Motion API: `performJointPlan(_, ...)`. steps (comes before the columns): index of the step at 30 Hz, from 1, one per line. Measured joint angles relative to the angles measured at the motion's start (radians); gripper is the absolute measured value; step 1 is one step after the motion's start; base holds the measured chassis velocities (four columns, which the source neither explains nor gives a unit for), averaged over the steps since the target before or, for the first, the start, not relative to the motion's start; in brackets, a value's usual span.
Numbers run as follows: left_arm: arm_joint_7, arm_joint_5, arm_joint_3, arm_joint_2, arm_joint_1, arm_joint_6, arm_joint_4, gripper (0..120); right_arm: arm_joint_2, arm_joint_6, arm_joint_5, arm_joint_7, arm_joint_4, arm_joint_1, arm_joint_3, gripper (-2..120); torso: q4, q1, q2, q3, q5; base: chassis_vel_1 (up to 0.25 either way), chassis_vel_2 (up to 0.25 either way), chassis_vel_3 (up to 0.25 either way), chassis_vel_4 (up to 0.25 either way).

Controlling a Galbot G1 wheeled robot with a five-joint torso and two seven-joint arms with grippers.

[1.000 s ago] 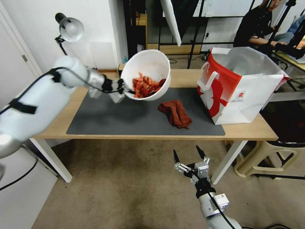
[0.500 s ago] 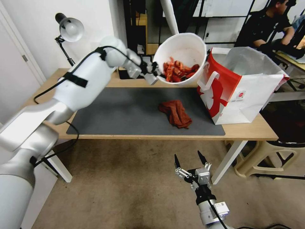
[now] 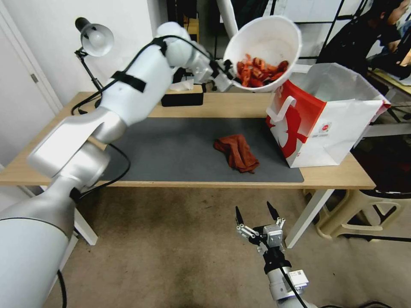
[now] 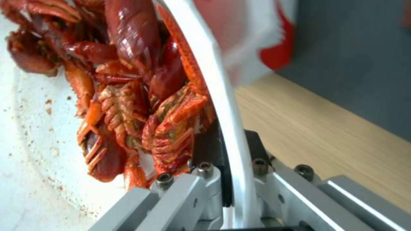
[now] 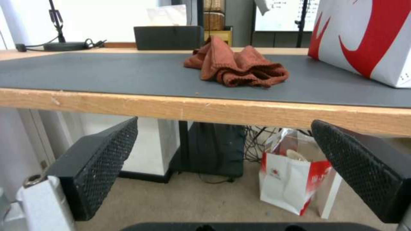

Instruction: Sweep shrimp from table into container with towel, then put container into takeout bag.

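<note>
While the left gripper (image 3: 226,73) clenched its jaws on the tilted container's (image 3: 274,38) rim, shrimp (image 3: 259,70) inside, it hung by the takeout bag's (image 3: 329,124) far-left corner; right gripper (image 3: 256,215) released, below the counter (image 3: 239,105).

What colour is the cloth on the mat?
Rust red cloth; clearest in the right wrist view.

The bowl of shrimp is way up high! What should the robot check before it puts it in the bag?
1. Left end effector clamped on the bowl rim: ok.
2. Shrimp all inside: ok.
3. Bowl level: not ok, tilted.
4. Bag upright, mouth open: ok.
5. Bowl over the mouth: not ok, at its far-left edge.
6. Right end effector clear, below the table edge: ok.
</note>
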Motion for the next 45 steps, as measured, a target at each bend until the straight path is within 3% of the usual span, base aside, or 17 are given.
performJointPlan(1, -0.011, 0.012, -0.007, -0.039, -0.014, 0.001, 0.024, 0, 0.0, 0.0, -0.001, 0.0, -0.001, -0.002, 0.0, 100, -0.0002, 0.0, 0.0, 0.0, 0.0002, 0.0, 0.0, 0.0, 0.0)
performJointPlan(2, -0.011, 0.012, -0.007, -0.039, -0.014, 0.001, 0.024, 0, 0.0, 0.0, -0.001, 0.0, -0.001, -0.002, 0.0, 100, -0.0002, 0.0, 0.0, 0.0, 0.0002, 0.0, 0.0, 0.0, 0.0)
performJointPlan(5, -0.035, 0.049, -0.042, -0.114, -0.044, 0.0, 0.086, 0, 0.001, 0.001, -0.003, 0.0, -0.002, -0.006, -0.001, 100, -0.0002, 0.0, 0.0, 0.0, 0.0001, 0.0, 0.0, 0.0, 0.0)
performJointPlan(8, -0.047, 0.063, -0.05, -0.136, -0.061, -0.001, 0.118, 0, 0.0, 0.002, -0.003, 0.001, -0.002, -0.007, 0.001, 100, -0.0004, 0.0, 0.0, 0.0, 0.0003, 0.0, 0.0, 0.0, 0.0)
performJointPlan(12, -0.051, 0.07, -0.035, -0.139, -0.069, -0.001, 0.134, 0, -0.004, 0.002, 0.0, 0.001, -0.002, -0.005, 0.002, 100, 0.0006, 0.0, 0.0, 0.0, -0.0004, 0.0, 0.0, 0.0, 0.0)
performJointPlan(23, -0.071, 0.065, 0.037, -0.134, -0.06, 0.001, 0.128, 0, -0.016, 0.003, 0.015, 0.004, -0.023, 0.02, 0.004, 100, 0.0002, 0.0, 0.0, 0.0, -0.0003, 0.0, 0.0, 0.0, 0.0)
performJointPlan(29, -0.08, 0.063, 0.045, -0.132, -0.067, 0.006, 0.125, 0, -0.02, 0.002, 0.023, 0.004, -0.03, 0.028, 0.004, 100, 0.0002, 0.0, 0.0, 0.0, -0.0003, 0.0, 0.0, 0.0, 0.0)
performJointPlan(37, -0.091, 0.05, 0.057, -0.131, -0.086, 0.024, 0.105, 0, -0.024, 0.001, 0.029, 0.004, -0.038, 0.034, 0.005, 100, 0.0002, 0.0, 0.0, 0.0, -0.0002, 0.0, 0.0, 0.0, 0.0)
performJointPlan(45, -0.102, 0.02, 0.107, -0.131, -0.085, 0.043, 0.06, 0, -0.022, -0.002, 0.031, 0.003, -0.04, 0.037, 0.006, 100, 0.0001, 0.0, 0.0, 0.0, -0.0002, 0.0, 0.0, 0.0, 0.0)
